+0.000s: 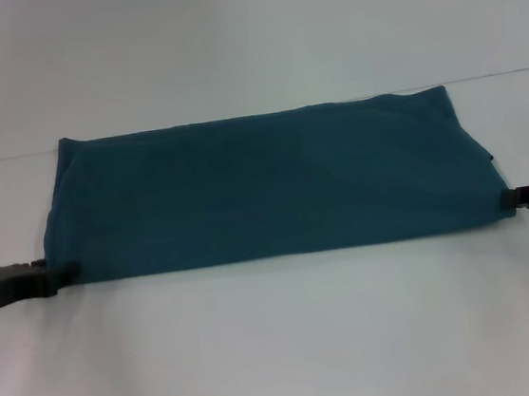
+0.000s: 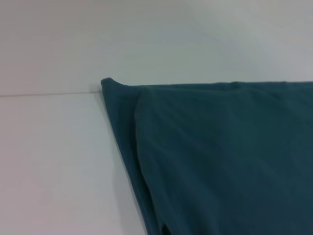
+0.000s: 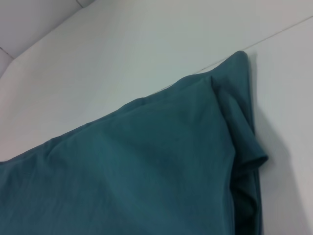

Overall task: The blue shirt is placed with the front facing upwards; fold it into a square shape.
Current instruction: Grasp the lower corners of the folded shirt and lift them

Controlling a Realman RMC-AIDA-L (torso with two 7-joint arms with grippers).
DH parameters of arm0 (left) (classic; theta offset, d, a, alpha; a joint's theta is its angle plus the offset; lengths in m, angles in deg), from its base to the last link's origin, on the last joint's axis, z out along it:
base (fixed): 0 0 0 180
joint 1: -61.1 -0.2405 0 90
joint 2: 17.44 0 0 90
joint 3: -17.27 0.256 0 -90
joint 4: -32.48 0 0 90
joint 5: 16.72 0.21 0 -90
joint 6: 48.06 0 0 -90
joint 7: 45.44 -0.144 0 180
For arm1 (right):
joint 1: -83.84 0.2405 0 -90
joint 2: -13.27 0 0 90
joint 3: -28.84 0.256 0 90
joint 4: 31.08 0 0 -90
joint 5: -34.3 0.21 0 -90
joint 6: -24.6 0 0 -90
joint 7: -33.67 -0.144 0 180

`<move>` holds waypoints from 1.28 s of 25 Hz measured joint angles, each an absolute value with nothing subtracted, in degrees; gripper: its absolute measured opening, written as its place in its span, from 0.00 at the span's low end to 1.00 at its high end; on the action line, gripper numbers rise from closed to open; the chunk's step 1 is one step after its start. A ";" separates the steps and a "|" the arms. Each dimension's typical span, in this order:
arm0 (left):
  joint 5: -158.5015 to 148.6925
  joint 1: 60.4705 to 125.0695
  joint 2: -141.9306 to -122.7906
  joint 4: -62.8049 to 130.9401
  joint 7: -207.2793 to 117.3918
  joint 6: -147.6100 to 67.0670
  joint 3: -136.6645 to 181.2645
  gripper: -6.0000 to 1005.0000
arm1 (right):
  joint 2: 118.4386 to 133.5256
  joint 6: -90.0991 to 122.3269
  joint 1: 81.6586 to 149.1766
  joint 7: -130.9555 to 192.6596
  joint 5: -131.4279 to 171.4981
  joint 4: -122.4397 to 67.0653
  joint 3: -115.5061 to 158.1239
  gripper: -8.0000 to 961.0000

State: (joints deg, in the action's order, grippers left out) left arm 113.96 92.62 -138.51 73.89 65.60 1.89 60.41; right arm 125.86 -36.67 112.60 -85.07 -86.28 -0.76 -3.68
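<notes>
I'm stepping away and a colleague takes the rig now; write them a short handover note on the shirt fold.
Left pincer: at the near left corner of the blue shirt, low on the white table.
Right pincer: at the near right corner.
Shirt: lies flat as a wide folded band, plain side up, no print showing.
Done: folded lengthwise.
Left: fold the ends inward to make a square.

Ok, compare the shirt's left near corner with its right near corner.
On the blue shirt, the left corner lies flat and square, with the left gripper at it. The right corner, by the right gripper, flares outward, with a rumpled flap of fabric sticking out. Both are plain teal, resting on the white table.
</notes>
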 joint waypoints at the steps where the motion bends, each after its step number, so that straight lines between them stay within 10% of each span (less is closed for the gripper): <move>1: 114.58 92.64 -138.54 73.90 65.71 1.84 60.54 0.51 | 125.86 -36.66 112.59 -85.07 -86.28 -0.76 -3.68 0.14; 20: 115.65 92.76 -138.82 74.40 66.79 1.27 60.74 0.04 | 125.95 -36.75 112.49 -85.07 -86.28 -0.76 -3.68 0.15; 32: 117.49 92.45 -138.45 75.97 67.85 2.27 60.24 0.01 | 125.71 -36.78 112.15 -85.07 -86.28 -0.76 -3.68 0.15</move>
State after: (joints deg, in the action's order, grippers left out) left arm 117.49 92.45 -138.45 75.97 67.85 2.27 60.24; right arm 125.71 -36.78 112.15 -85.07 -86.28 -0.76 -3.68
